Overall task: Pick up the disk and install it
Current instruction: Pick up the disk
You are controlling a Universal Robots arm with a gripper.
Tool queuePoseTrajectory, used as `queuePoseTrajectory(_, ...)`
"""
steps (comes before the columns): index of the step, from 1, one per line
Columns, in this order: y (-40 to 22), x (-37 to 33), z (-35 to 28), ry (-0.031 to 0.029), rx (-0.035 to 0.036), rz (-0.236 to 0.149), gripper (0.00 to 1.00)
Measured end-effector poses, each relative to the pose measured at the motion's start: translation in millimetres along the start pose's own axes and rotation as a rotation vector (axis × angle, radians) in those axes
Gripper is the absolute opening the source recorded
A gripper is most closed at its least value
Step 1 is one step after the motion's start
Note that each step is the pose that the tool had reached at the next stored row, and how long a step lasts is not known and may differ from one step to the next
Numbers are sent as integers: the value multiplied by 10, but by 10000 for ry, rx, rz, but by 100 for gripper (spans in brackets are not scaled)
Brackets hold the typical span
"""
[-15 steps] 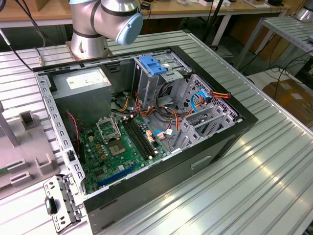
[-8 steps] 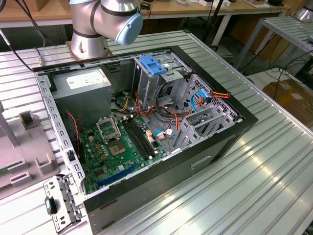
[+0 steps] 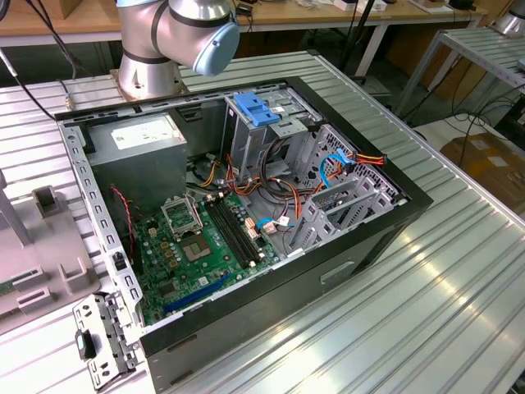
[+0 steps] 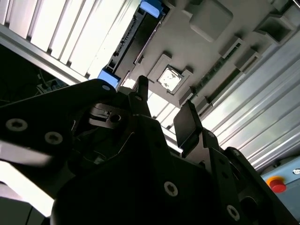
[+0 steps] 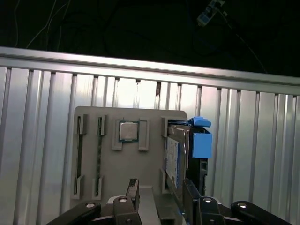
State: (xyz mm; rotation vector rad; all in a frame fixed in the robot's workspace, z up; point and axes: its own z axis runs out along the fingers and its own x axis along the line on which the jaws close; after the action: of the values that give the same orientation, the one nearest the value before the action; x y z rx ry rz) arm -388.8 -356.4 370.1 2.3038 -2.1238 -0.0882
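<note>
gripper (image 5: 160, 185) spread — near disk (image 5: 172, 161) standing edgewise in grey tray (image 5: 98, 122)

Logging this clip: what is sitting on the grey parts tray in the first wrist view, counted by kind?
On the grey tray:
disk: 1
square chip: 1
thin boards standing on edge in the narrow slots: 2
Total: 4
</note>
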Motion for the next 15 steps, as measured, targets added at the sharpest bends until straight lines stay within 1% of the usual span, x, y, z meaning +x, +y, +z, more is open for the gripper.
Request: queuePoseTrajectory(15, 17, -41, 45, -19, 1, -1, 50)
